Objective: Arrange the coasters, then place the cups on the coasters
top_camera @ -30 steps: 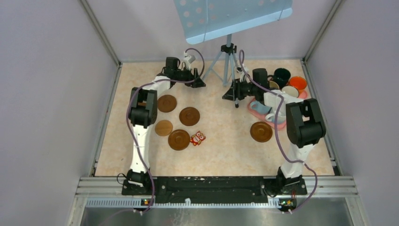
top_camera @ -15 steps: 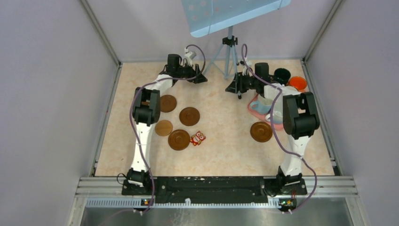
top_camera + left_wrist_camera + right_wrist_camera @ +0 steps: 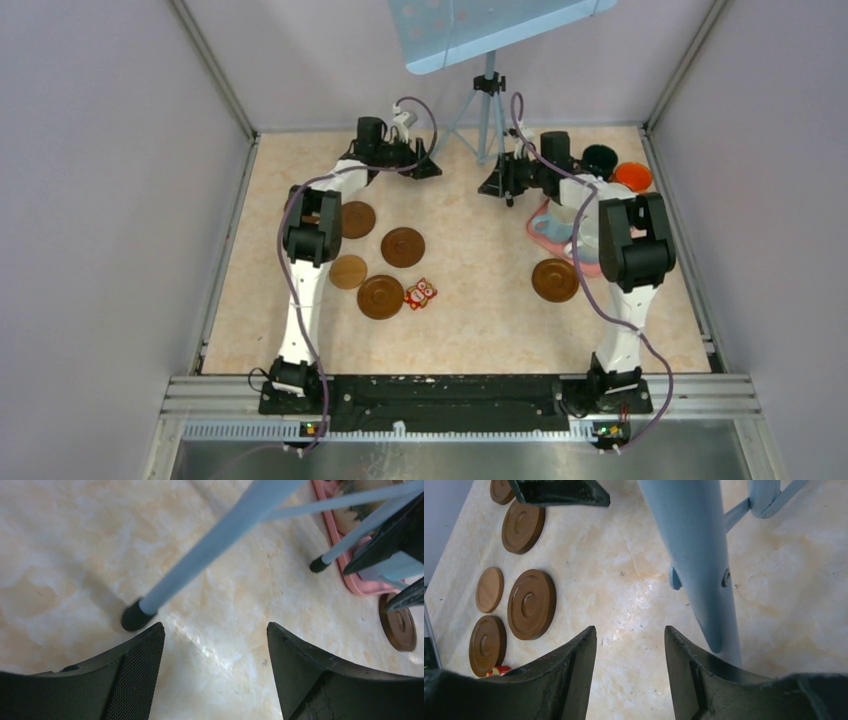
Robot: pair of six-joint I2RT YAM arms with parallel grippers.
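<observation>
The left gripper (image 3: 215, 635) hangs open and empty over the far left-centre of the surface (image 3: 480, 320), beside a stand leg (image 3: 210, 550). Five coasters (image 3: 381, 297) lie clustered nearer, with a red owl (image 3: 420, 293) just beside the nearest. Right of the stand, the right gripper (image 3: 630, 637) is open too, holding nothing. A sixth coaster (image 3: 555, 280) lies near a pink tray (image 3: 537, 232), and the cups (image 3: 600, 158) crowd the far right corner.

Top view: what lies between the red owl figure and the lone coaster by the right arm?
Nothing; the top view shows only bare tabletop between the owl figure and that coaster.
</observation>
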